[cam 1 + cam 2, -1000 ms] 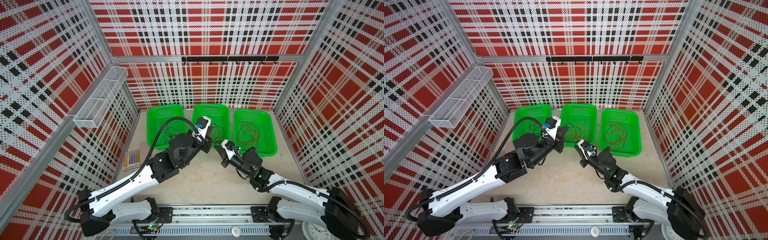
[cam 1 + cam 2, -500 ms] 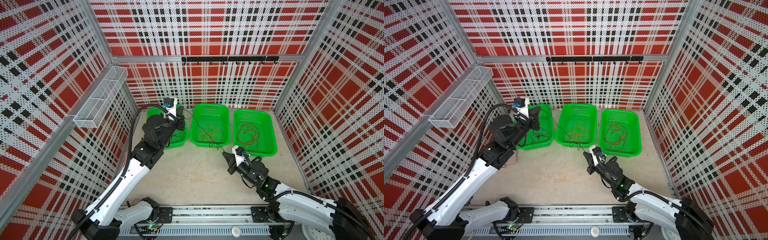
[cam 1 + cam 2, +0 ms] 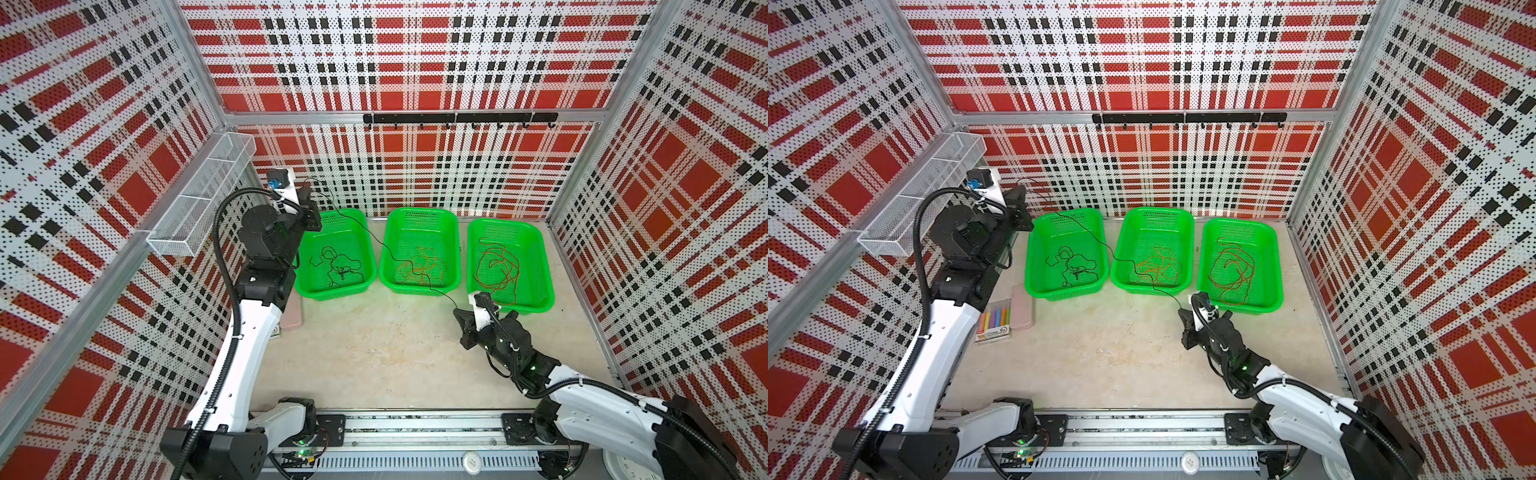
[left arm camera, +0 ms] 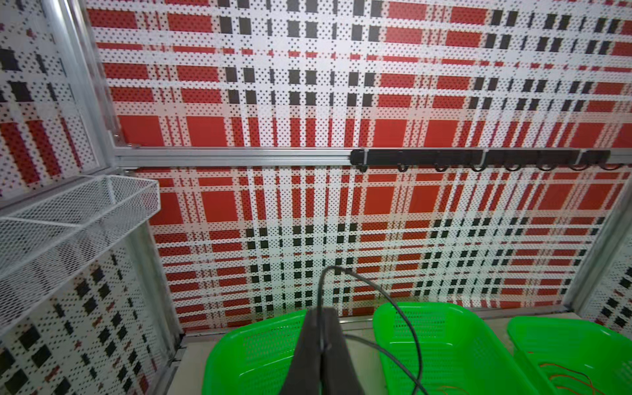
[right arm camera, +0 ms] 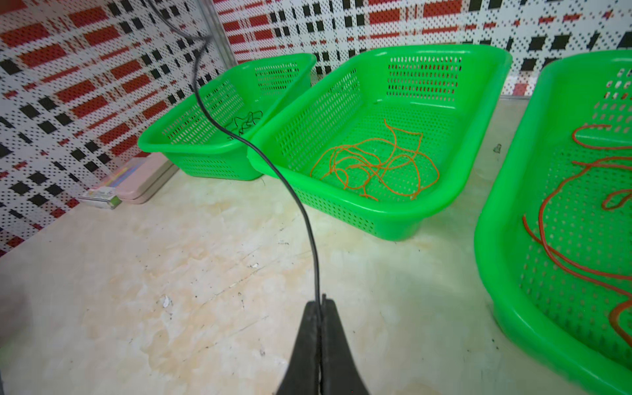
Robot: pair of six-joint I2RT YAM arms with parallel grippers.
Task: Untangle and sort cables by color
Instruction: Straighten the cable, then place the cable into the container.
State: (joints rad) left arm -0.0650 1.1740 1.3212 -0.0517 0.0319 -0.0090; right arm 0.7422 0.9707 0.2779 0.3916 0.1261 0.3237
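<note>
Currently holding one long black cable (image 5: 309, 225) at both ends: left gripper (image 4: 321, 313) clenched on one end, raised high near back-left corner, above left basket (image 3: 1067, 296); right gripper (image 5: 321, 304) clenched on other end, low over table (image 3: 374, 353), just in front of gap between middle basket (image 3: 1150, 291) and right basket (image 3: 1237, 306). Showing, in both wrist views, jaws pressed together with thin black strand pinched between. Hanging in slack curve through air, crossing left basket's far corner and then middle basket, passing over orange cables (image 3: 419, 266) lying inside; touching them or not, cannot tell. Lying loose on left basket floor: other black cables (image 3: 338, 266), curled. Lying in right basket: reddish-brown cables (image 3: 496, 266) in big loops. Sitting by left wall beside left arm: chalk pack (image 3: 994, 320) just beside pink case (image 3: 1022, 307).
</note>
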